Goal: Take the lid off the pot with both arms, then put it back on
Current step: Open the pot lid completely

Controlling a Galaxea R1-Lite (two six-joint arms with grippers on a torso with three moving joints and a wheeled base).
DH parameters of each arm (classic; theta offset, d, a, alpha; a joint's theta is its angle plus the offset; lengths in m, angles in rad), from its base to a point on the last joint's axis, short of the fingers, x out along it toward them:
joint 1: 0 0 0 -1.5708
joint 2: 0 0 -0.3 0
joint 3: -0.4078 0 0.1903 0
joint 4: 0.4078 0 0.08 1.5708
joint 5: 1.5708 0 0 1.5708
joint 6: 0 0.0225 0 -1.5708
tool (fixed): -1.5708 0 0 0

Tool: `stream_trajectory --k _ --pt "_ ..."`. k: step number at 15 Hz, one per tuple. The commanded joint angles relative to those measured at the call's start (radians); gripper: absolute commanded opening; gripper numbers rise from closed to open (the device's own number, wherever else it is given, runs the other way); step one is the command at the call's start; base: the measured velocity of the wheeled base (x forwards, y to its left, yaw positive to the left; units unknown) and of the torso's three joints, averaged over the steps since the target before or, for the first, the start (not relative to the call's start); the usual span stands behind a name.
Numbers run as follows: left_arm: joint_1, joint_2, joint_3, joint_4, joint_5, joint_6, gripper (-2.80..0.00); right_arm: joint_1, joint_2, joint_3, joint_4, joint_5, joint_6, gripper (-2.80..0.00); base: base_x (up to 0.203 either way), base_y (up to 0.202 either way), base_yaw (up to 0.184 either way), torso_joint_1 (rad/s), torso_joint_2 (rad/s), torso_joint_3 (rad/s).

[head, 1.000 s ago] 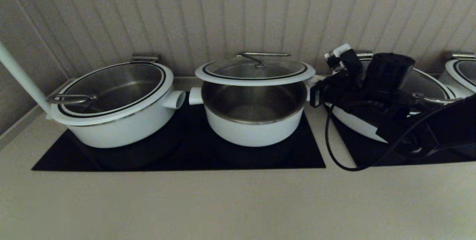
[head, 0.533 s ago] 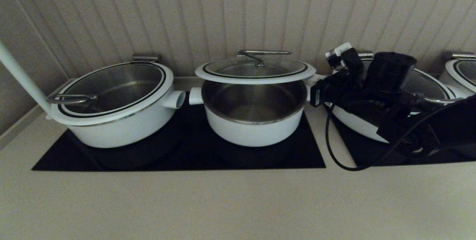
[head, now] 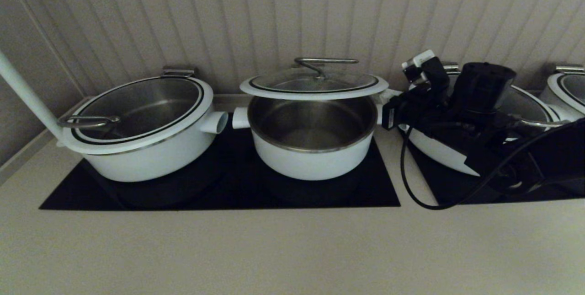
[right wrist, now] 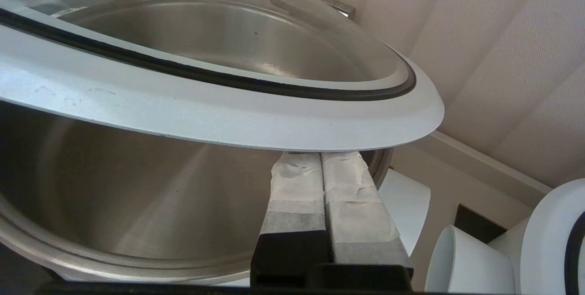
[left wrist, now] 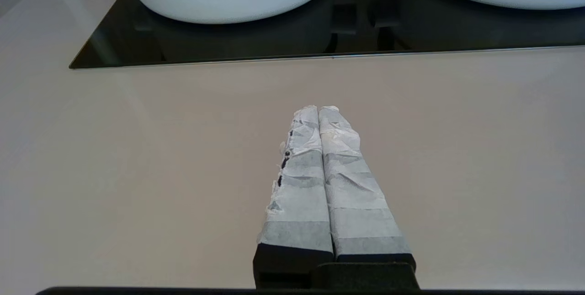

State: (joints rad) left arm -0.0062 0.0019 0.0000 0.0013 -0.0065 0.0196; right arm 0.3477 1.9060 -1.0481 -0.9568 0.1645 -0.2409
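Beige counter [head: 274,249], black hob [head: 219,194], ribbed wall [head: 274,11]

We're facing a pale wall of vertical ribbed panels [head: 256,16], dimly lit. Below it runs a smooth beige countertop [head: 274,249] with a low raised ledge [head: 224,99] at the wall. Two glossy black glass cooktop panels [head: 219,192] sit flush in it, side by side.
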Motion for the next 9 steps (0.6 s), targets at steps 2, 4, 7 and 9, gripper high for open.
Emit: stream_trajectory --k 2,4,7,9 --pt "0.0 0.0 0.0 0.0 0.0 0.0 -2.8 0.001 -0.002 -0.001 -0.007 0.001 -0.002 -2.8 0.0 0.0 0.0 0.0 0.0 0.0" --pt "0.0 0.0 0.0 0.0 0.0 0.0 -2.8 0.001 -0.002 -0.003 -0.007 0.001 -0.002 -2.8 0.0 0.0 0.0 0.0 0.0 0.0" --pt "0.0 0.0 0.0 0.0 0.0 0.0 -2.8 0.0 -0.002 -0.007 -0.007 0.0 -0.002 -2.8 0.0 0.0 0.0 0.0 0.0 0.0" --pt "0.0 0.0 0.0 0.0 0.0 0.0 -2.8 0.0 0.0 -0.016 -0.019 0.0 -0.002 -2.8 0.0 0.0 0.0 0.0 0.0 0.0"
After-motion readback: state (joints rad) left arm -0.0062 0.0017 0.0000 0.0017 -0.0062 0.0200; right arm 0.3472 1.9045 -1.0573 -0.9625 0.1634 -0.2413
